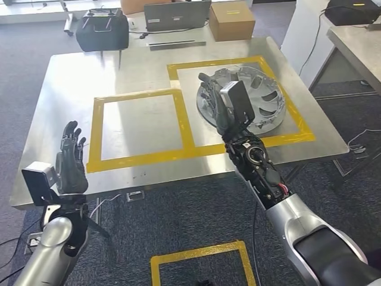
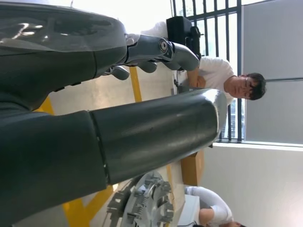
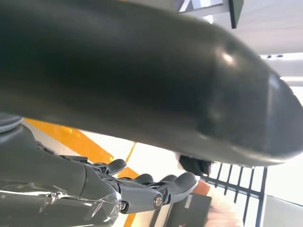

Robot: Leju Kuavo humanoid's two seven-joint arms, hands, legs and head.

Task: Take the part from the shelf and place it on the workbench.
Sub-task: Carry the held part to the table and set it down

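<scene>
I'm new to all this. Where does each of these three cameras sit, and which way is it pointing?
Head view: high on the robot, facing forward and down at the metal workbench; both silver arms show, left hand raised near the bench edge, right hand over the round grey part.
Left wrist view: behind the left hand, looking across the bench toward two seated people.
Right wrist view: behind the right hand, looking along its fingers.
Shared: head and left wrist views both show the part and the yellow tape.

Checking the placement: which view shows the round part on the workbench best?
The head view: the round part lies whole inside the right yellow square, beside the right hand. The left wrist view catches only its toothed edge; in the right wrist view I cannot make it out.
</scene>
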